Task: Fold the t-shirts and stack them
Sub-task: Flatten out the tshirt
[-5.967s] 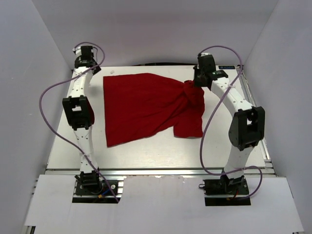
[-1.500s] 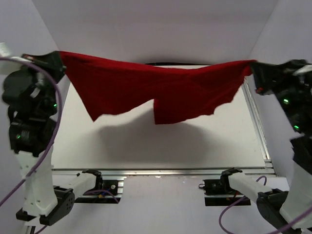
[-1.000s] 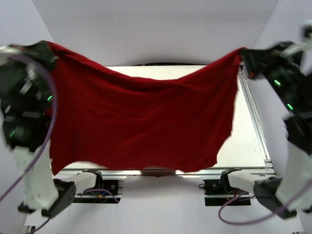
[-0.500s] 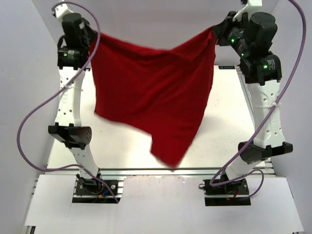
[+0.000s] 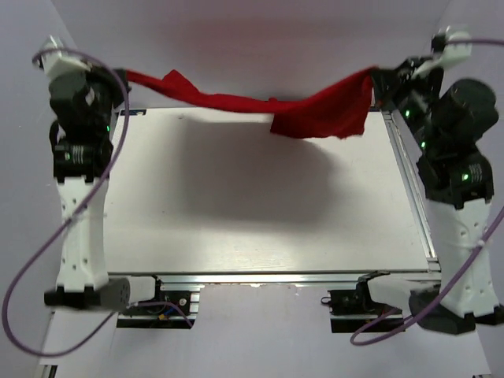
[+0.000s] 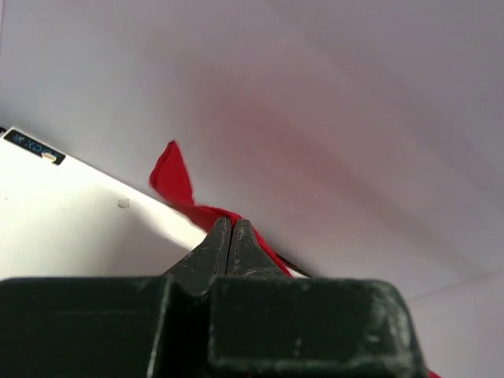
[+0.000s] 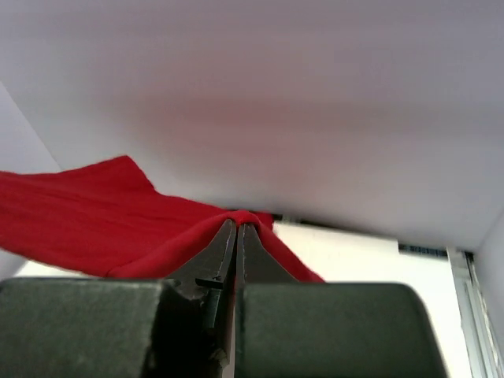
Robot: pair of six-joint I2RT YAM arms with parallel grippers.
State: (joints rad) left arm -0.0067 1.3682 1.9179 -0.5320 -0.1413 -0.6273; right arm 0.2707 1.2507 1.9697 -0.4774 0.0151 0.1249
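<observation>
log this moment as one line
left claw: shut on t-shirt | right claw: shut on t-shirt | t-shirt: strung between both, off table

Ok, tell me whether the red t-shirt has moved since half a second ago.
Yes. The t-shirt hung down over the table toward its near edge; now it is strung along the far edge between the left gripper and right gripper.

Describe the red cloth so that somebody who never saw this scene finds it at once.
Start at the white table, then look above its far edge. There the t-shirt hangs bunched like a rope between the left tool and the right tool. Nothing else here is bright red.
</observation>
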